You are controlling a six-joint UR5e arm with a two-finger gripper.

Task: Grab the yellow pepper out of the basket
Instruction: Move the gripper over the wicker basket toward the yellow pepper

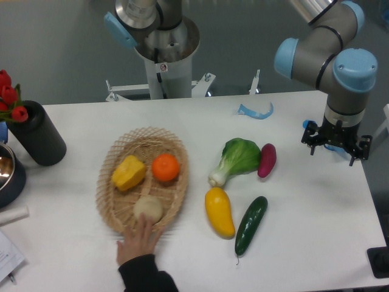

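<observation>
The yellow pepper (128, 173) is blocky and yellow-orange. It lies in the left half of the oval wicker basket (146, 131), beside a round orange (165, 167) and above a pale round vegetable (148, 208). My gripper (337, 143) hangs over the table's right side, far from the basket, pointing down. Its fingers are open in this view, and nothing shows in them.
A person's hand (138, 240) rests on the basket's near rim. To the right of the basket lie a bok choy (237, 158), a purple vegetable (267, 160), a yellow squash (219, 212) and a cucumber (250, 224). A black vase (37, 141) of red tulips stands at the left.
</observation>
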